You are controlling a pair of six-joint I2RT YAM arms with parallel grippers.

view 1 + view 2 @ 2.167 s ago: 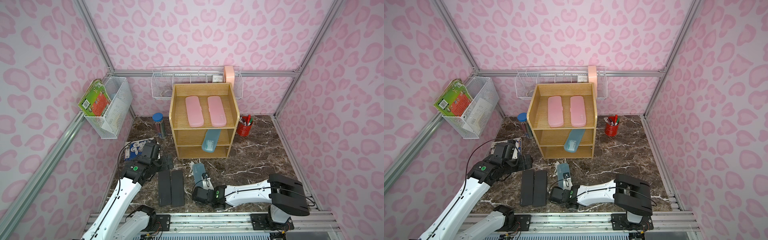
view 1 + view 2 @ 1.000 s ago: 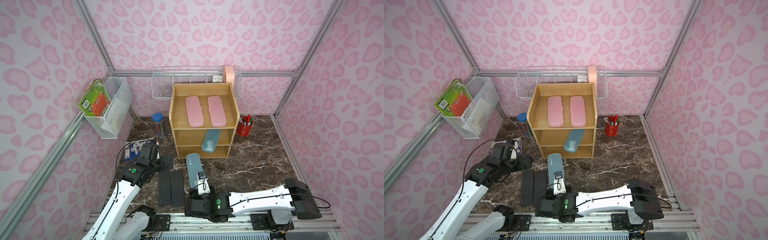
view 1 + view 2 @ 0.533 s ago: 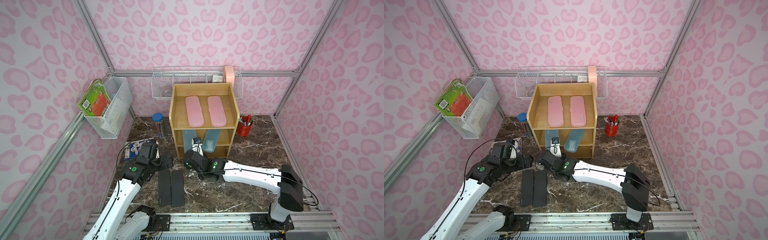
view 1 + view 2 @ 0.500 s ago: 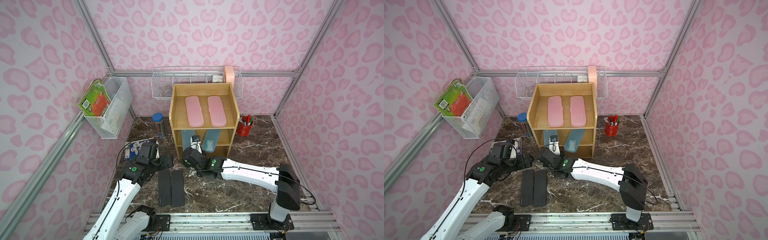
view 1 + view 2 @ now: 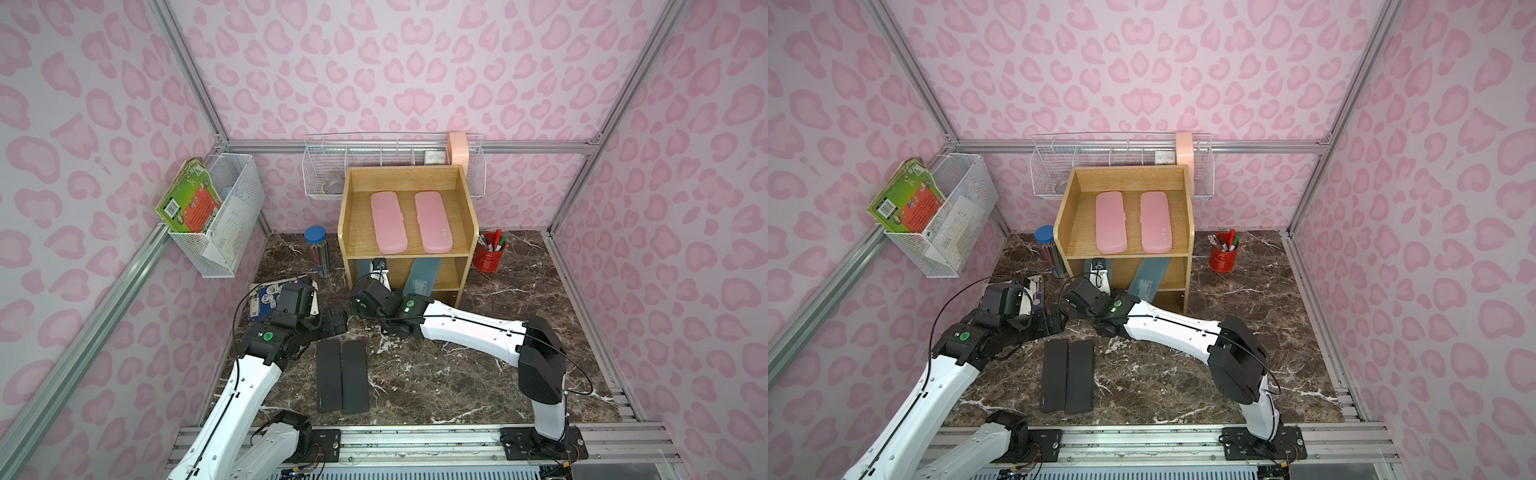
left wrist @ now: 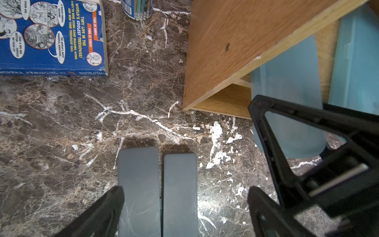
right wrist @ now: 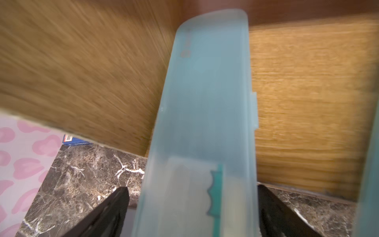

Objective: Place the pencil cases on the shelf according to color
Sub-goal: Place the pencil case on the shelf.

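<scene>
Translucent teal plastic case [image 7: 205, 98] between my right gripper's [image 7: 191, 187] spread jaws looks light, stiff, slippery; I'd pinch its long edges

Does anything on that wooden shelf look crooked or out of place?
Yes: on the middle tier of the shelf, the left teal case and the right teal case both jut past the front edge, the right one slanted.
</scene>
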